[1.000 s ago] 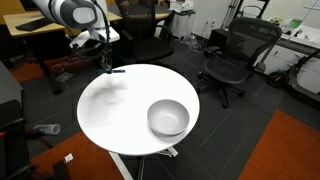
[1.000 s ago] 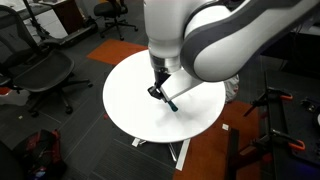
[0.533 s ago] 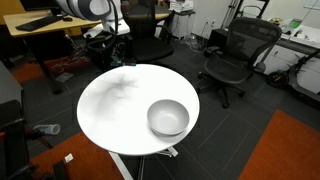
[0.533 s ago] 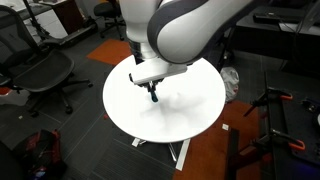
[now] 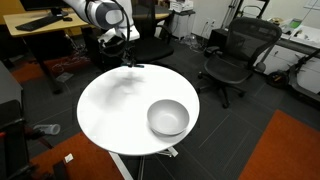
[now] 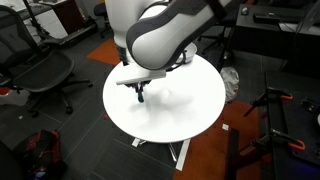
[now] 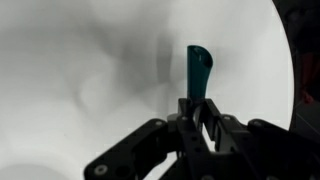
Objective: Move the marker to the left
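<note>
In an exterior view, our hand [image 5: 128,58] hangs above the tabletop [image 5: 110,110] near its 11 o'clock rim. It is well apart from the grey bowl [image 5: 168,117] at 4 o'clock. The marker [image 5: 136,67] shows as a short dark stick at its tips.

In an exterior view, the hand [image 6: 137,88] is clamped narrow on the marker [image 6: 139,96], which lies level above the tabletop [image 6: 185,100]. They do not touch.

In the wrist view, the marker [image 7: 197,68] juts toward 12 o'clock from between the fingers [image 7: 215,115], its long axis in line with the hand [image 7: 200,108].

Bowl [image 5: 168,118] blocks one side of table [image 5: 105,115] — rest open.
</note>
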`<state>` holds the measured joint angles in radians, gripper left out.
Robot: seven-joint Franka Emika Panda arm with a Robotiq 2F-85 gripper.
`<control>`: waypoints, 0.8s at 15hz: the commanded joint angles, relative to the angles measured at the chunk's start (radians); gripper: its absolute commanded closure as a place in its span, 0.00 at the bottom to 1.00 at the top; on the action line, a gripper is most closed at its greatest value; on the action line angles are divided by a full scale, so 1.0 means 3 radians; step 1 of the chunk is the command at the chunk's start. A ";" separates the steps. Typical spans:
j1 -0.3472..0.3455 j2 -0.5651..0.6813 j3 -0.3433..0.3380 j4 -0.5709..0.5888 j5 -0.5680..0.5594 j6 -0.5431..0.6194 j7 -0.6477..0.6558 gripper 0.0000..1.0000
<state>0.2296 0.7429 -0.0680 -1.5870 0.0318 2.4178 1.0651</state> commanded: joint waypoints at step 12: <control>-0.0197 0.0560 0.0201 0.0554 0.0333 0.0050 -0.0255 0.55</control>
<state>0.1769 0.8980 -0.0172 -1.4479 0.1096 2.4301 1.0214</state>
